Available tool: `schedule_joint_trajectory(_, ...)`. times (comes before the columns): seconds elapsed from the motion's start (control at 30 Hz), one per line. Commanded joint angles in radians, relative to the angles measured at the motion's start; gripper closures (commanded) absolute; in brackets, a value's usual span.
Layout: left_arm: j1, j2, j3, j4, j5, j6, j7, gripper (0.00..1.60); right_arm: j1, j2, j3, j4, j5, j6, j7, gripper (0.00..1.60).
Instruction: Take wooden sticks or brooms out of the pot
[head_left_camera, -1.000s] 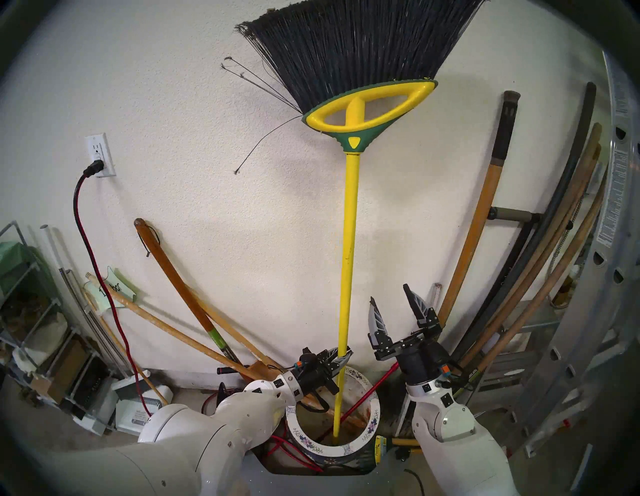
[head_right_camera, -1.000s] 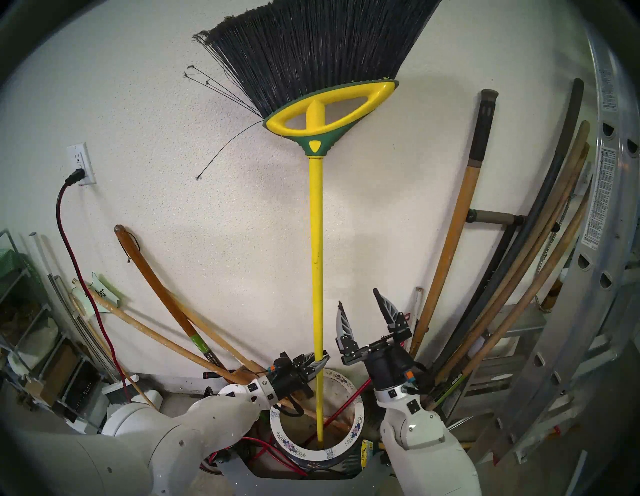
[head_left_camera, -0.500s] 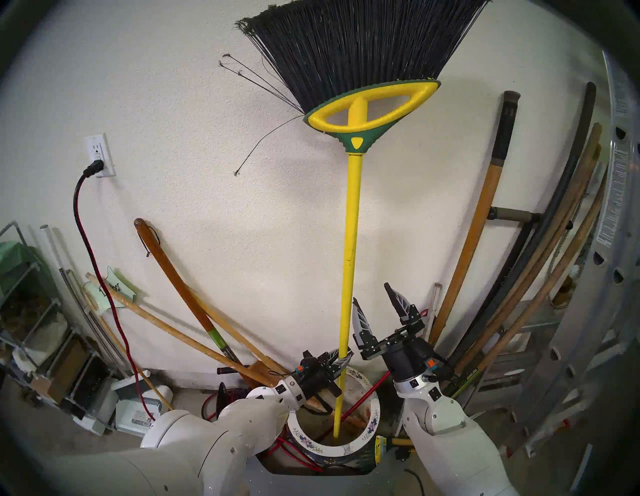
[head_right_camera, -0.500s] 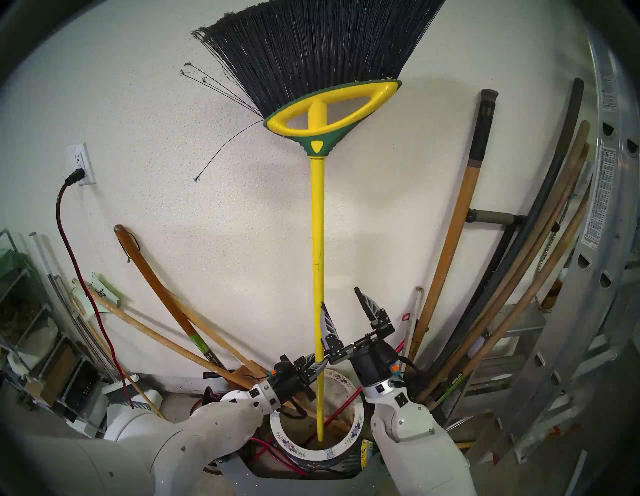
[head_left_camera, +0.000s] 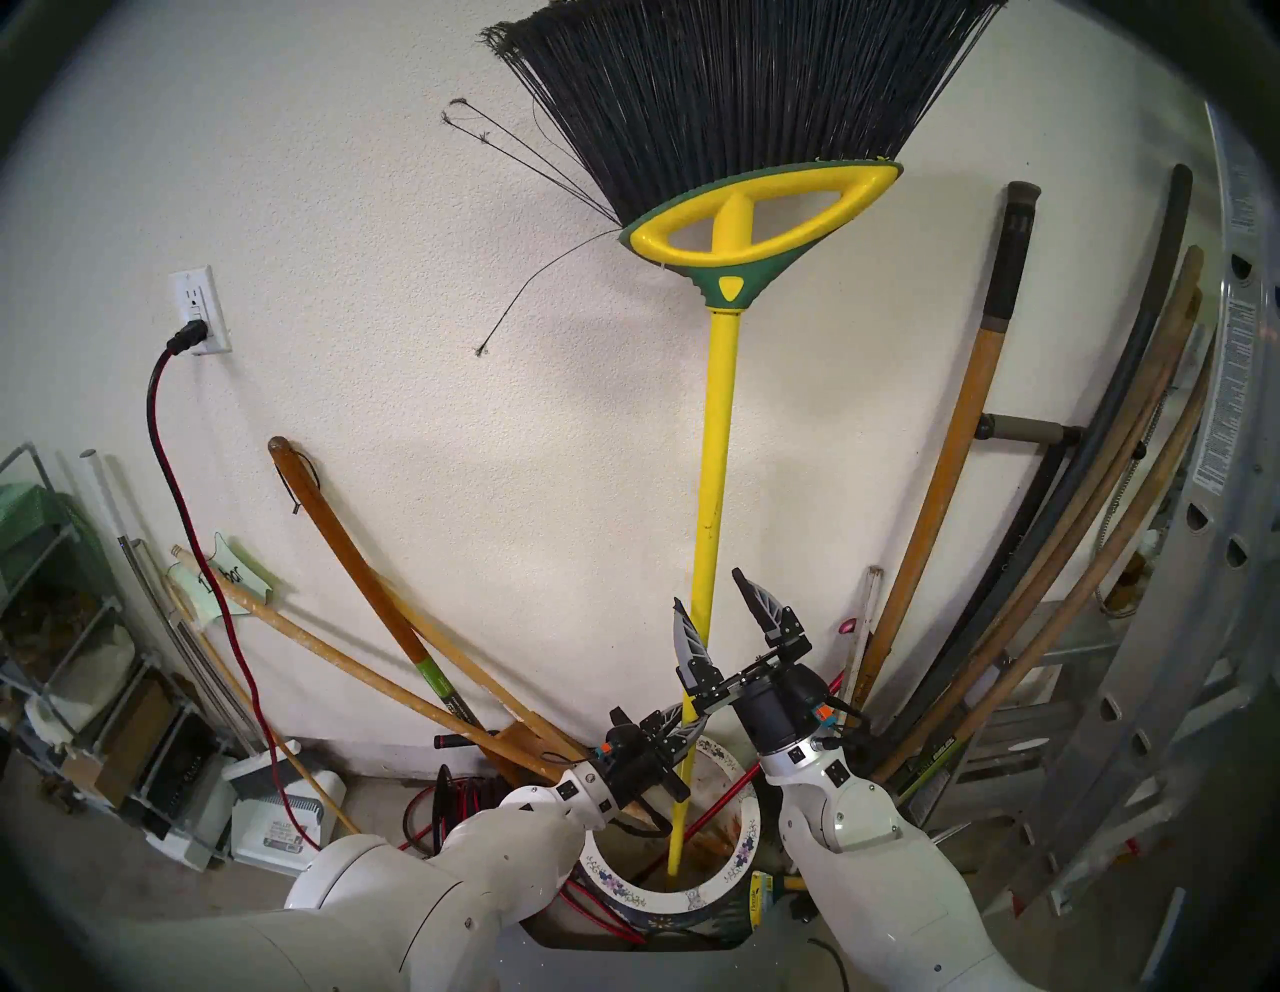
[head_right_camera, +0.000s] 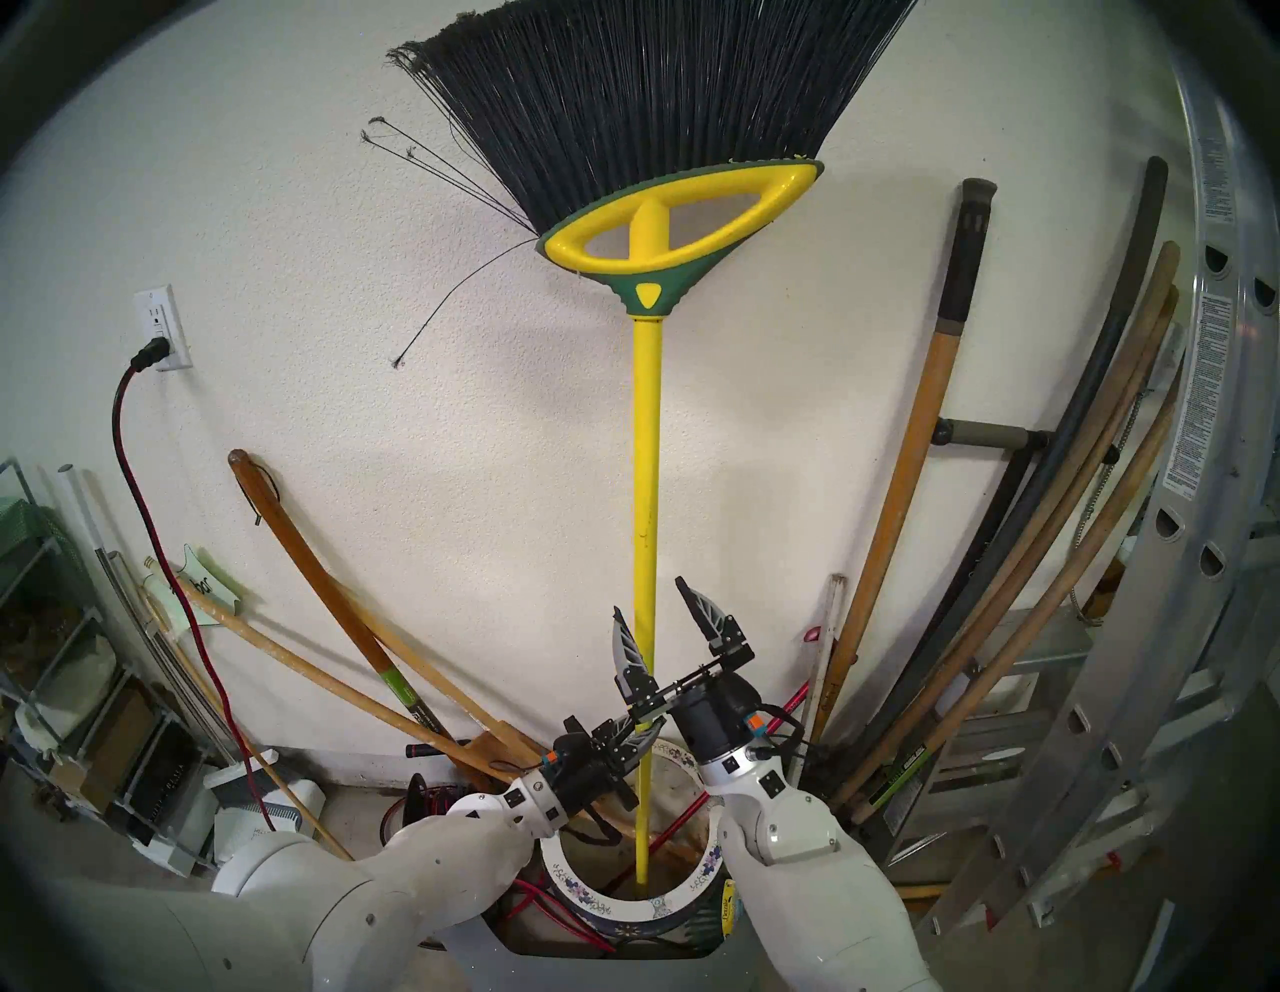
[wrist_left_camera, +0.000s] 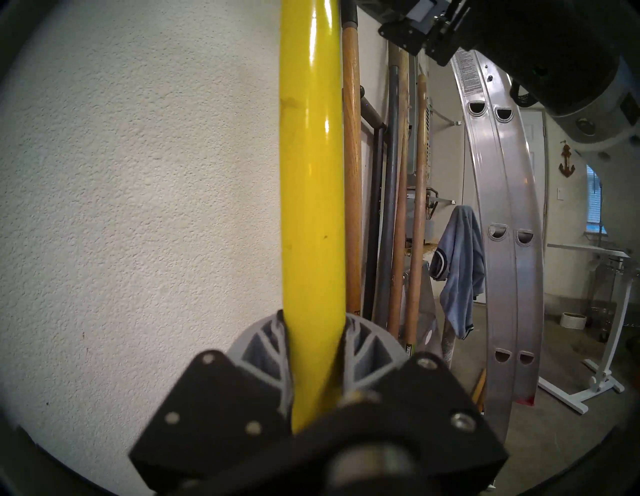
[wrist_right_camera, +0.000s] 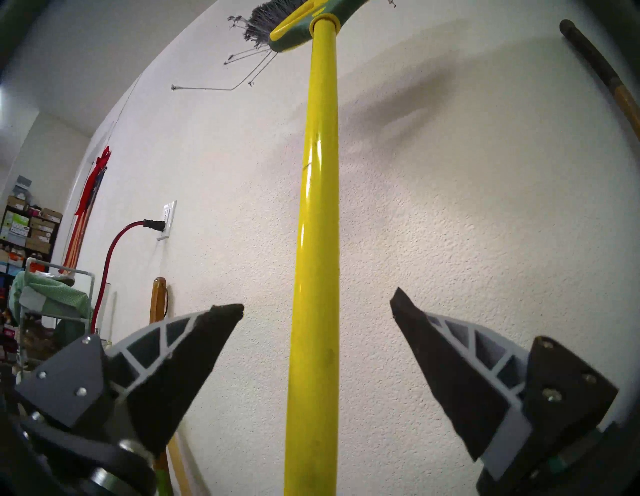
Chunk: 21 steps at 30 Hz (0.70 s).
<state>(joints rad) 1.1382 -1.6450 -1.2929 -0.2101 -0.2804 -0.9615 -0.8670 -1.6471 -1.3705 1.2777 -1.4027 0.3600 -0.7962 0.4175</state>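
Standing upright in the pot (head_left_camera: 665, 900), the broom (head_left_camera: 717, 443) was clamped low by the left gripper (head_left_camera: 682, 727); the right gripper (head_left_camera: 720, 609) straddled its pole, jaws apart. Labels were unreadable.

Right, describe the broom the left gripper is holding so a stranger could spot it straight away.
Start at the flowered white-rimmed pot on the floor by the textured wall. One pole rises nearly upright out of it: the broom, clamped low down by the left gripper. Unlike the plain brown wooden handles leaning around it, its pole is bright yellow, topped by a yellow-and-green head with dark bristles fanning upward.
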Motion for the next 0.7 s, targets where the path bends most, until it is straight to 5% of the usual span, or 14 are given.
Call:
schedule_joint_trajectory(0.0,0.038,0.007,0.024,-0.017,-0.011,0.002,-0.102,1.60,0.053,-0.029,-0.011,0.040,-0.001,-0.013,0.005,0.00)
schedule_joint_trajectory(0.03,0.040,0.008,0.025,-0.020,-0.014,0.002,-0.105,1.60,0.055,-0.031,-0.012,0.044,0.000,-0.015,0.006,0.89)
schedule_joint_trajectory(0.17,0.050,0.014,0.036,-0.033,-0.028,0.002,-0.110,1.60,0.058,-0.036,-0.013,0.059,0.003,-0.027,0.011,1.60)
schedule_joint_trajectory(0.67,0.056,0.067,0.066,-0.108,-0.097,0.002,-0.102,1.60,0.076,-0.008,0.020,-0.006,0.014,-0.018,0.033,1.60)
